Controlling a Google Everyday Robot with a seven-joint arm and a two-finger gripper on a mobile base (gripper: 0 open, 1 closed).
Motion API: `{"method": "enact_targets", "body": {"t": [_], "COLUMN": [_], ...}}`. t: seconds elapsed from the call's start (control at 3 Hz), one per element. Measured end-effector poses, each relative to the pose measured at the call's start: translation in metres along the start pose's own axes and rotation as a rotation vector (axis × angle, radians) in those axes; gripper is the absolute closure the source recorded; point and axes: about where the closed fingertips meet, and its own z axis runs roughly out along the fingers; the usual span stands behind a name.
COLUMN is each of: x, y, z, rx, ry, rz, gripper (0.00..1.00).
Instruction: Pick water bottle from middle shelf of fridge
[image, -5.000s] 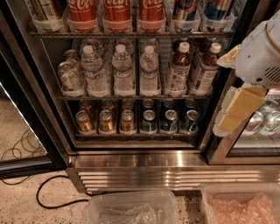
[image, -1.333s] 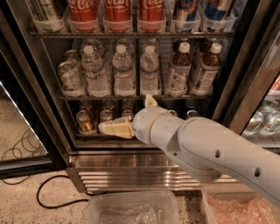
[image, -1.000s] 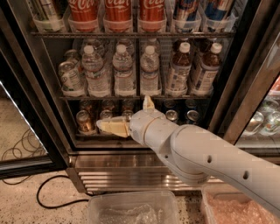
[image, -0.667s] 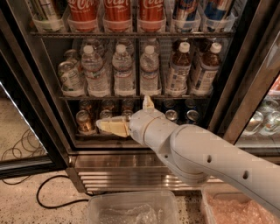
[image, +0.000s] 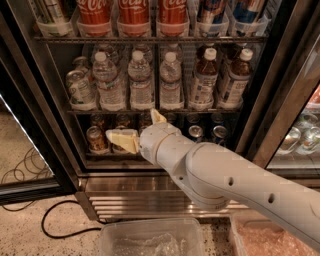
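Fingers (image: 122, 140) of your gripper (image: 131, 124) stand wide apart, holding nothing. You have it in front of the cans (image: 95, 138), just below the middle shelf (image: 90, 111) of the fridge (image: 125, 201). Your water bottle (image: 140, 80) stands upright on that shelf between two like it, with brown-drink bottles (image: 205, 80) to their right.

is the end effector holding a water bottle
No, the end effector hangs open and empty in front of the cans, below the middle shelf where the water bottles stand.
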Motion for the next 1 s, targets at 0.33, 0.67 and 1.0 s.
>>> {"method": "enact_targets", "body": {"t": [0.33, 0.67, 1.0], "x": [-0.001, 0.005, 0.011], "y": [0.004, -0.007, -0.032], "z": [0.014, 0.032, 0.040], "rx": [-0.002, 0.029, 0.108], "ry": [-0.024, -0.041, -0.049], "rz": [0.012, 0.025, 0.032], "gripper": [0.33, 0.31, 0.30]}}
